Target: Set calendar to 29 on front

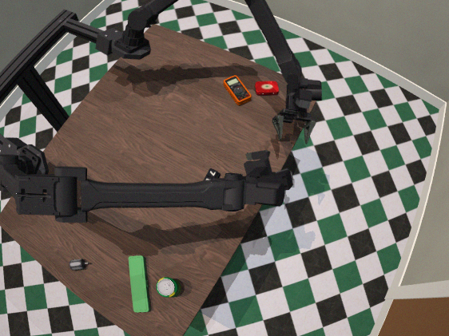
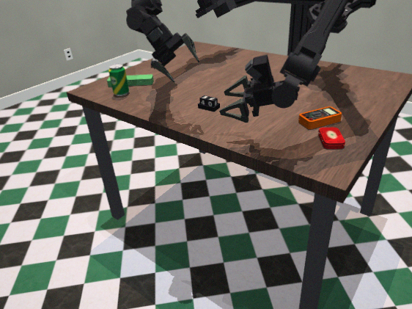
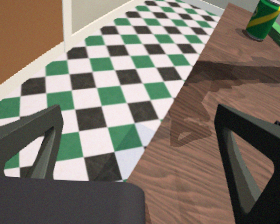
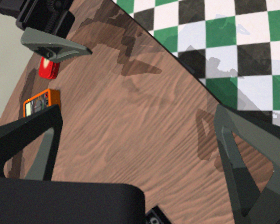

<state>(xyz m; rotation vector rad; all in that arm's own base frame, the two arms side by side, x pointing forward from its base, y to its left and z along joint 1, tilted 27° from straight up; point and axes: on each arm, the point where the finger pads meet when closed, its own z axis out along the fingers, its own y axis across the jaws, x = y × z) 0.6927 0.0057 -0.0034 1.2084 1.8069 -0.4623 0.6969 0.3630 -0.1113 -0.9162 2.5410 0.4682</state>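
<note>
Our calendar point(image 1: 212, 174) point(image 2: 209, 103) point(image 3: 277, 123) point(image 4: 157, 217) sits on the surface, its front hidden. Both left end effector point(image 1: 294, 140) point(image 2: 223, 102) point(image 3: 139, 107) point(image 4: 60, 45) and right end effector point(image 1: 259, 162) point(image 2: 186, 71) point(image 4: 138, 112) stand wide and unloaded, presumably leaving us room to straddle a cube; we probably need its faces checked first.

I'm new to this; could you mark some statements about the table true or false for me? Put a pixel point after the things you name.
1. The soda can point(image 1: 167, 287) point(image 2: 119, 81) point(image 3: 263, 20) stands upright. True.
2. In the exterior view, the calendar point(image 1: 212, 174) point(image 2: 209, 103) point(image 4: 156, 217) shows 7 and 5. False: that side shows 4 and 0.
3. The red tin point(image 1: 267, 88) point(image 2: 331, 136) point(image 4: 49, 69) lies beside the orange multimeter point(image 1: 237, 90) point(image 2: 319, 117) point(image 4: 42, 104). True.
4. The left gripper point(image 1: 293, 140) point(image 2: 222, 102) point(image 3: 138, 113) point(image 4: 108, 13) is squeezing the multimeter. False: it is open, with nothing between its fingers.
</note>
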